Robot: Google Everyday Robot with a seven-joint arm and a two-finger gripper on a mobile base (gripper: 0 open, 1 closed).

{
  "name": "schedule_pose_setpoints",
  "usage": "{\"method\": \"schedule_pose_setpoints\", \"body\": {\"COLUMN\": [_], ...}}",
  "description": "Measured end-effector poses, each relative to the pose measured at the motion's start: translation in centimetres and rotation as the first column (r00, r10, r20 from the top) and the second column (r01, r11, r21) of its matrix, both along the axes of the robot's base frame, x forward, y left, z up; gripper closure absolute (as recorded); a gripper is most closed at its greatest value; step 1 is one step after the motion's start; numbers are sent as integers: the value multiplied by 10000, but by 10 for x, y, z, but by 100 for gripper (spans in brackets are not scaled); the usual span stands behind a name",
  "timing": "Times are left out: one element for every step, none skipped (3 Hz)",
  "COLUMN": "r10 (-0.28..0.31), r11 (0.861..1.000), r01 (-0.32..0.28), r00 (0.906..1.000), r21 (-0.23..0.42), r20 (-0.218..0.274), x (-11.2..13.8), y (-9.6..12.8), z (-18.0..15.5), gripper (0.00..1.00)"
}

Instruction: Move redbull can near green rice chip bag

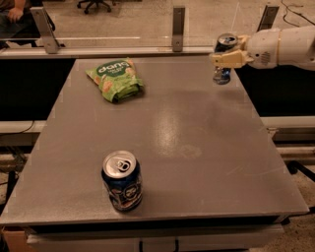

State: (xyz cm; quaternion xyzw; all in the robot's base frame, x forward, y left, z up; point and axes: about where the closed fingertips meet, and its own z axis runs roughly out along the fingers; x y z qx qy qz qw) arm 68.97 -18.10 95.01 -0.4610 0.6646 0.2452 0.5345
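At the far left, beyond the table, a seated person (11,12) shows partly in the top corner, and a slanted metal post (43,29) stands just behind the table's back edge. The grey table (197,147) fills most of the view.

The green rice chip bag (114,78) lies flat on the table's far left part, its white "dang" lettering facing up and its long side running at a slant towards the middle. Well in front of it, near the table's front edge and left of centre, a dark-blue can (122,180) stands upright with its silver top and pull tab showing. The two are well apart, with bare tabletop between them.

Behind the table, the legs of an office chair (96,4) show on the floor at the top, and a second upright post (178,28) stands at the middle of the back edge.

The redbull can (224,74) is at the table's far right corner, well apart from the bag and across the table's width from it. It leans slightly, its silver top towards the back. Whether its base touches the tabletop cannot be told. The gripper (225,59) grips it around the middle, with one pale finger (227,58) lying across the front of the can. The white arm (285,45) reaches in from the right edge, level with the can.
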Motion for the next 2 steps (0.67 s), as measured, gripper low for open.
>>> {"method": "schedule_pose_setpoints", "body": {"r10": [722,1467], "r11": [9973,9882], "r01": [-724,-1479], "r00": [9973,9886], "r21": [118,384], "r20": [131,342], "x": [8,10], "y": [45,95], "z": [-4,0], "gripper": [100,100]}}
